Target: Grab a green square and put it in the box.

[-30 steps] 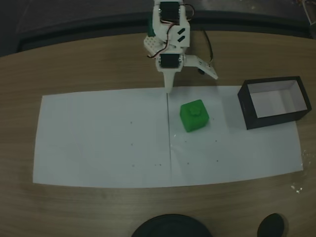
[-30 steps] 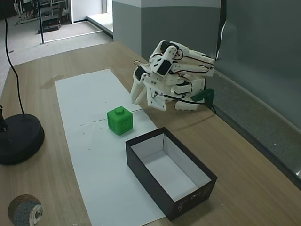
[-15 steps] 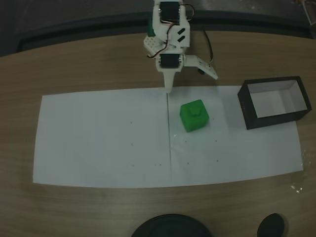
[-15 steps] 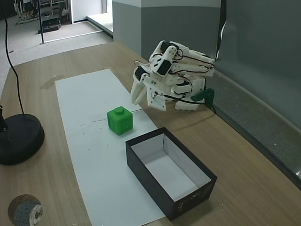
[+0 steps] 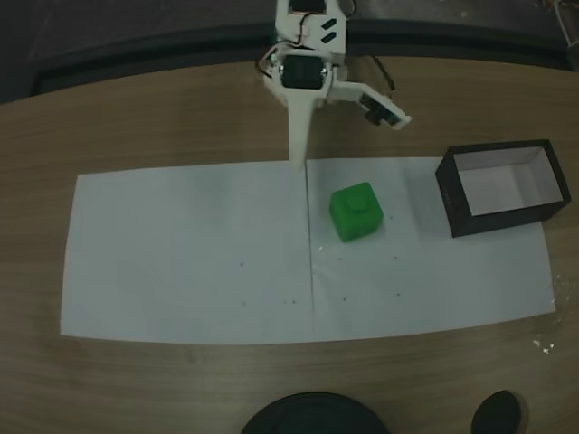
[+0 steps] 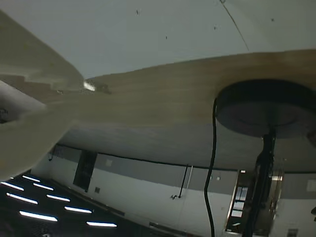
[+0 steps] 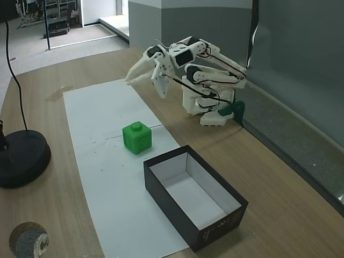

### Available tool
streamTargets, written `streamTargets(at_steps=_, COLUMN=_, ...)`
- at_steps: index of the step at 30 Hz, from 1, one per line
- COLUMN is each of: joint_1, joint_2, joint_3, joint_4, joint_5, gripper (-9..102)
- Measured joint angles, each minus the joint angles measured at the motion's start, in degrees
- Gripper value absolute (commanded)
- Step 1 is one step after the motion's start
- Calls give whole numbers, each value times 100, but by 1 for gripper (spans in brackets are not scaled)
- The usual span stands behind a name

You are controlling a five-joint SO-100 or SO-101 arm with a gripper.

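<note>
Apart, gripper (image 5: 348, 140) gapes above green square (image 5: 355, 212).

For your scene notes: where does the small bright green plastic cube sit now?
In both fixed views, the small bright green plastic cube sits on the white paper sheet, apart from the black-walled box.

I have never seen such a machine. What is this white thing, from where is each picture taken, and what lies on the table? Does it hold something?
The white thing is a small robot arm with a two-finger gripper, standing at the back edge of a wooden table. One fixed view looks down from above; another fixed view looks from the side. The wrist view rides on the arm and appears upside down.

On a white paper sheet sits the green square, a small cube with a stud on top. Beside it stands the box, black outside, white inside. A round black lamp base stands apart.

The gripper is open, raised above the sheet, and holds nothing.
</note>
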Motion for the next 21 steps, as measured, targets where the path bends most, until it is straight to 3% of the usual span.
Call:
streamTargets(at_steps=4, joint_1=-475, joint_2=-26, joint_3=-1011, joint_4=141, joint_5=0, gripper=18)
streamTargets(at_steps=9, joint_1=-1283, joint_2=-1028, joint_3=-1960, joint_4=1187, joint_5=0, gripper=30)
streamTargets(at_steps=15, joint_1=-1793, joint_2=-3322, joint_3=-3401, joint_4=2813, joint_5=-316, gripper=41)
streamTargets(at_steps=21, joint_1=-1863, joint_2=-6108, joint_3=-4236, joint_4=3146, joint_5=-598, gripper=44)
